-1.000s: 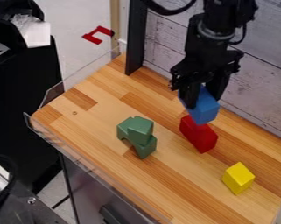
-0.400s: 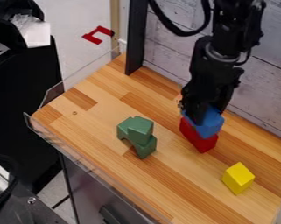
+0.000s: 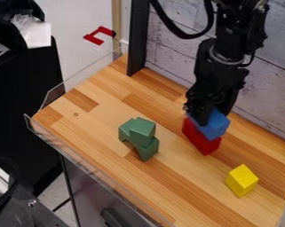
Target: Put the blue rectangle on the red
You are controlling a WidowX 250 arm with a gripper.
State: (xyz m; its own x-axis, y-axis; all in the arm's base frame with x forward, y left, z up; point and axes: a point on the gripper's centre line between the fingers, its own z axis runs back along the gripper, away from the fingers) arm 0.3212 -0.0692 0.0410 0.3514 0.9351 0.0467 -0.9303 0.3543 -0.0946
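Step in hand: the placing step; I judge that the blue block is being set down on the red block, and that the task is near to its end.
Blue block [image 3: 213, 125]: directly over the red block [image 3: 201, 138], hiding a good part of its upper side; it seems to be touching it, but I cannot tell if the full weight is resting there.
Gripper [image 3: 211, 116]: above the red block, pointing down at it.
Fingers [image 3: 198, 115]: one at each side of the blue block, narrowed to its width; they appear to be holding it.
Fit: the blue block looks a little turned against the red block, so its edges do not follow the edges below.
Next move: first make sure that the blue block sits flat on the red block, then open the fingers slowly and lift them straight up.
Risk: if the opening is uneven, or a finger drags on a side, the blue block could slide off the red block.
Green blocks [image 3: 143, 133]: to the left of the red block in the view, well apart from it.
Yellow block [image 3: 242, 180]: on the surface [image 3: 174, 186], below and to the right of the red block, apart.
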